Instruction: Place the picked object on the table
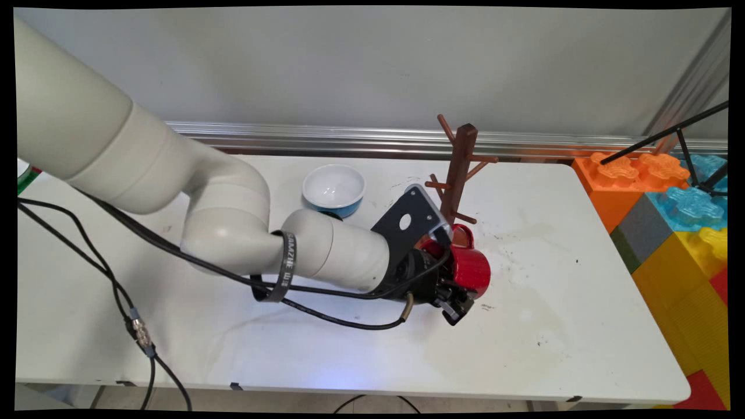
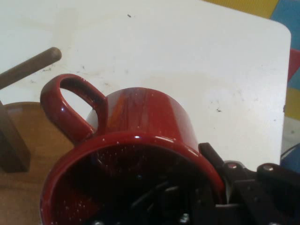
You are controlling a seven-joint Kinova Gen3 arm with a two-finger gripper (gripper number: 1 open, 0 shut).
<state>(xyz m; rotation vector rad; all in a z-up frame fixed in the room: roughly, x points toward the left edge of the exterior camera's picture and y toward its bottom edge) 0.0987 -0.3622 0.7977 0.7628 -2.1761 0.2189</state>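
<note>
Claw (image 1: 457,291) clamped on the rim of a red mug (image 1: 470,269), one finger inside and one outside, mug tipped sideways above the table (image 1: 553,326) with its handle toward the wooden mug tree (image 1: 460,169) just beyond; white bowl (image 1: 334,187) farther back.
</note>
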